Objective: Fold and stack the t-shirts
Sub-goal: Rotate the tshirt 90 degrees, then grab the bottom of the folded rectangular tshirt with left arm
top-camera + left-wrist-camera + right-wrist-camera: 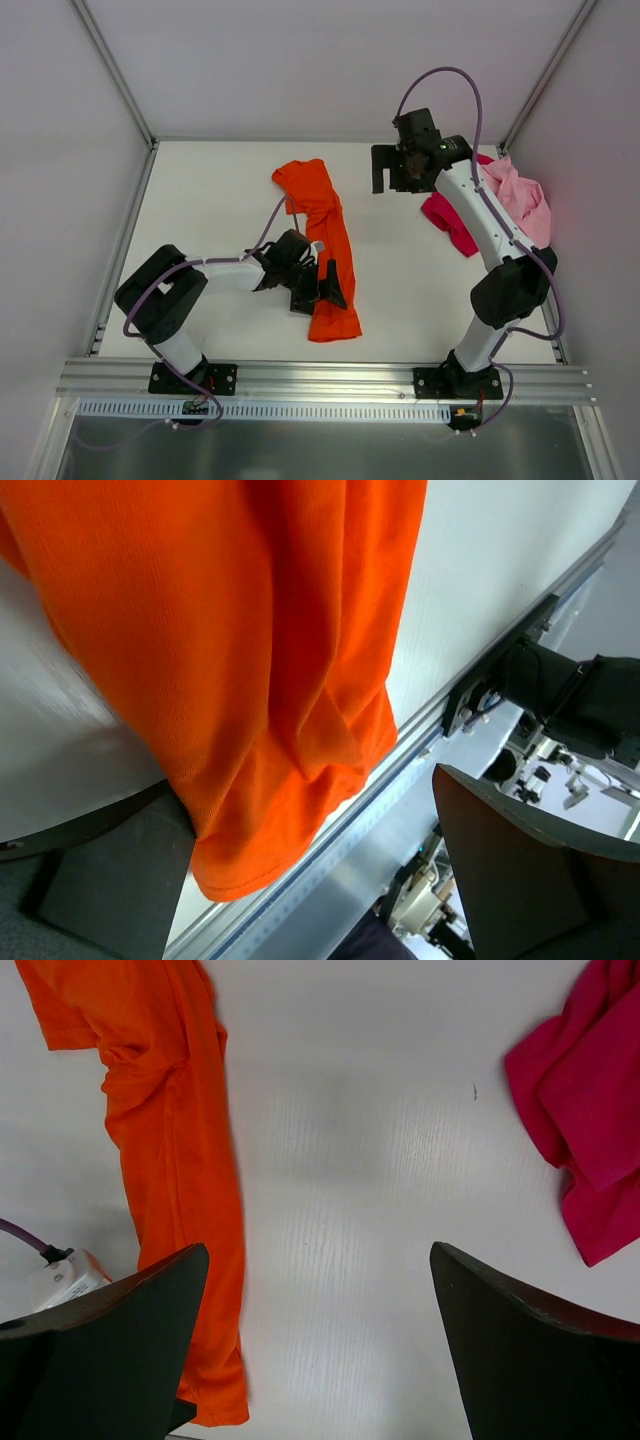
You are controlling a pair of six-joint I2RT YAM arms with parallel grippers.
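I'm seeing the left gripper (322,290) sitting low over the table (220,200) with its jaws spread wide and closed on nothing. The orange t-shirt (325,230) is lying in a long rumpled strip, and its near end is running right between this gripper's two fingers (110,880). In the left wrist view the cloth is filling the gap from the left finger across, and its hem is reaching past the fingertips towards the metal rail (400,770) at the table's near edge. I cannot tell whether the cloth is pressing on either finger. The rest of the strip is stretching away beyond the gripper, towards the far side of the table.

The right gripper (397,180) is hovering well above the table, jaws wide as well, holding nothing. Under it, bare table is showing between the fingers. The orange t-shirt is lying off its left finger side, and the crimson t-shirt (450,222) is lying crumpled off its right finger side, both clear of the fingers. The pink t-shirt (522,195) is bunched up further out on that same side, near the wall. The right arm is crossing over the line between pink and crimson, so I cannot tell whether they are touching
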